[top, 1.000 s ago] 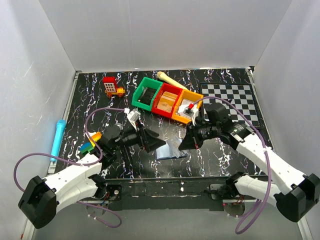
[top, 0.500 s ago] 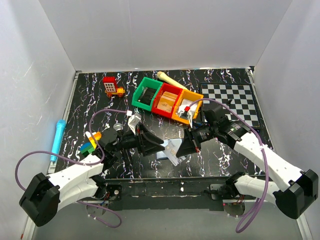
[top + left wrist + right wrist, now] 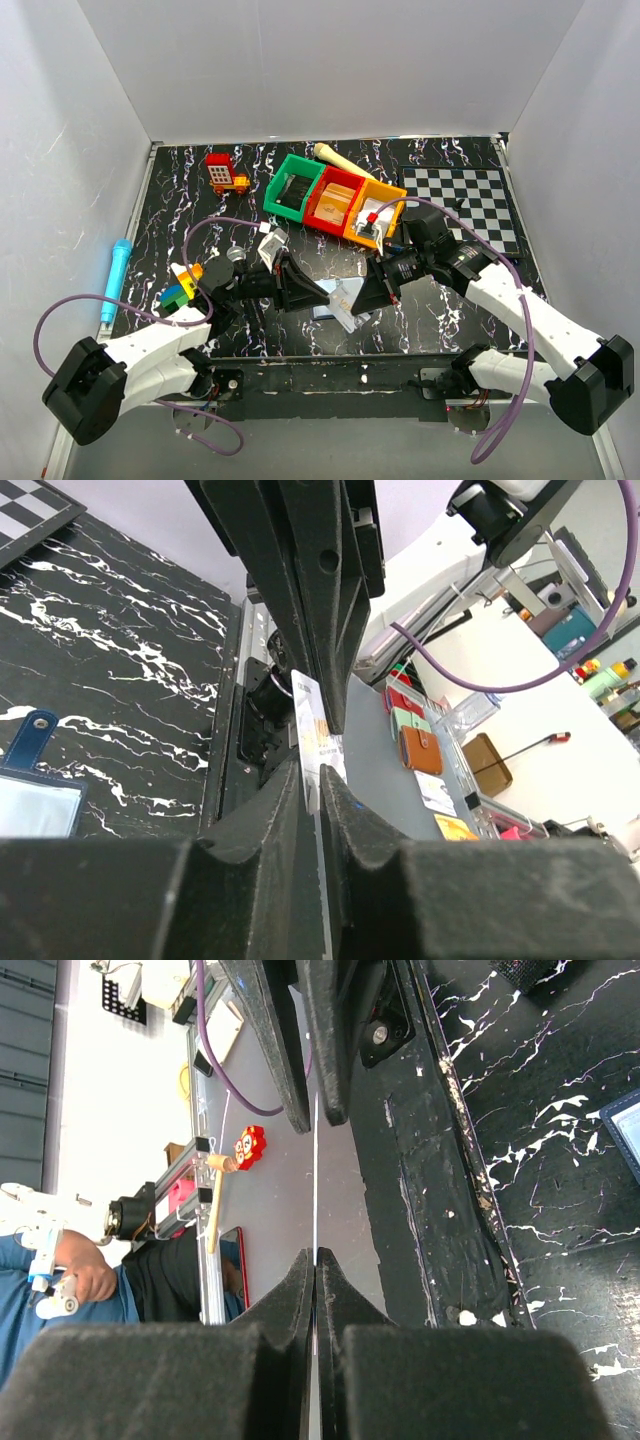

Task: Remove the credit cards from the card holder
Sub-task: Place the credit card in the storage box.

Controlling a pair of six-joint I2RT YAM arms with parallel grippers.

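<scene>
A pale credit card hangs well above the table's near middle, pinched from both sides. My left gripper is shut on its left edge, and my right gripper is shut on its right edge. In the left wrist view the card stands upright between my left gripper pads. In the right wrist view the card shows edge-on as a thin line running out of my right gripper. The card holder lies flat under the card, mostly hidden. Its navy snap tab and a corner show in the wrist views.
Green, red and yellow bins stand in a row behind the grippers. A checkerboard mat lies at the back right. A red toy, a thick blue tube and coloured blocks sit on the left.
My right gripper has turned the card above the card holder. My left gripper has closed from wide open onto the card's other edge.
</scene>
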